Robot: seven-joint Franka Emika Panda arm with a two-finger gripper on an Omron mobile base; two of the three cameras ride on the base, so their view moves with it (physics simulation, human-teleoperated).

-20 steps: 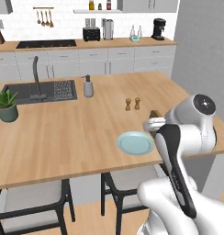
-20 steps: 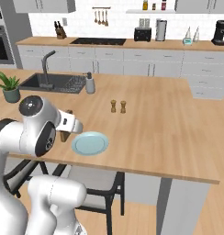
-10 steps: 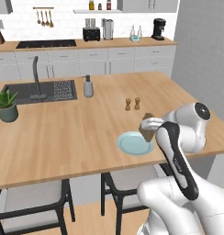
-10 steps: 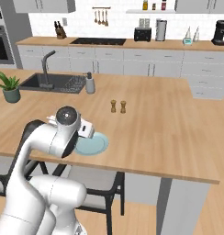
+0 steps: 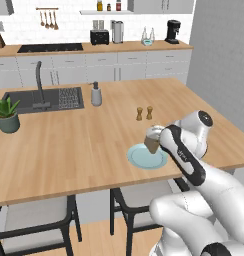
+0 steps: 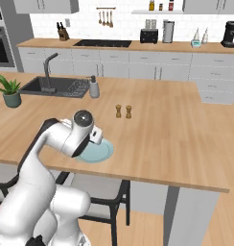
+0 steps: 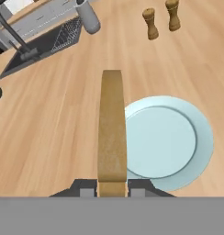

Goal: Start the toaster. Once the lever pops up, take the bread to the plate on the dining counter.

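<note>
The white arm's two-finger gripper (image 7: 112,189) is clenched on the thin tan-brown slice of bread (image 7: 112,133), which stands on edge between the dark fingertips (image 7: 86,190) and points away from the hand. In the left base view the bread (image 5: 152,144) hangs above the small round pale teal-blue plate (image 5: 144,158), at the plate's far edge; whether it touches the plate I cannot tell. In the hand view the slice lies over the plate's (image 7: 178,137) left rim, with most of the plate bare to its right.

The plate (image 6: 100,151) sits near the front edge of the large light-wood dining counter (image 5: 84,135). Just beyond it stand two small brown wooden shakers (image 5: 144,113), side by side. Farther left, the dark inset sink (image 5: 36,100) with its tall tap is set into the same top, a grey soap dispenser (image 5: 96,94) stands at the sink's right end, and a green potted plant (image 5: 7,115) sits at the far left.

Against the back wall, the boxy black toaster (image 5: 99,36) stands on the rear worktop, with a black coffee machine (image 5: 172,31) well to its right.
</note>
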